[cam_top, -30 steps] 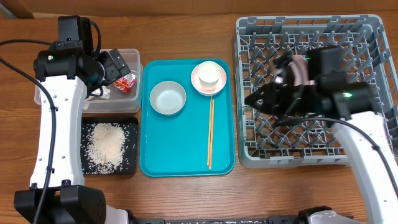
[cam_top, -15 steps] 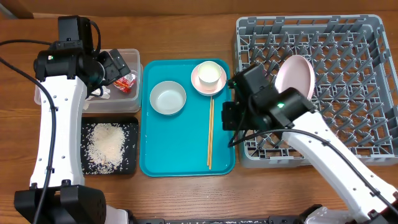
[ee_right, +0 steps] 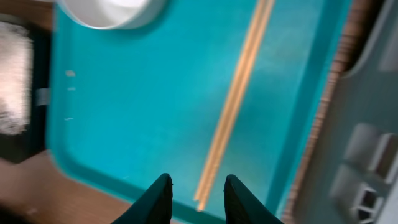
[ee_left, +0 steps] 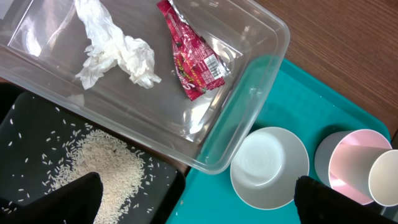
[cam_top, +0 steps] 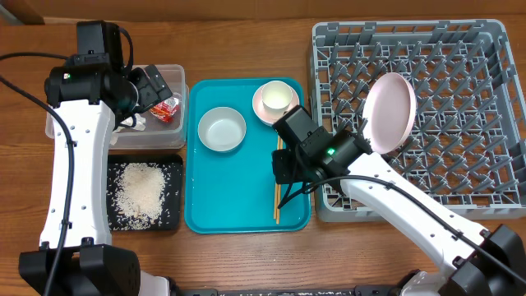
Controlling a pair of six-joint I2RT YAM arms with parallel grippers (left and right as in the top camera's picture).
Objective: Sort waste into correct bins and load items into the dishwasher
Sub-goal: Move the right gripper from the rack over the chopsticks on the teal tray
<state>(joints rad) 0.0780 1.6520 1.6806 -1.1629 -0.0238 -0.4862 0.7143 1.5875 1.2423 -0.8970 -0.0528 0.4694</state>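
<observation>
Wooden chopsticks on teal tray at 12 o'clock of right gripper — narrowly parted, empty; left gripper wide over clear tub.

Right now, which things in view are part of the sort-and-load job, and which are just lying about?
Part of the job: tissue, wrapper, rice, clear tub, black tray, plate, bowl, saucer, cup, chopsticks, dish rack.

Just lying about: teal tray, table.
</observation>
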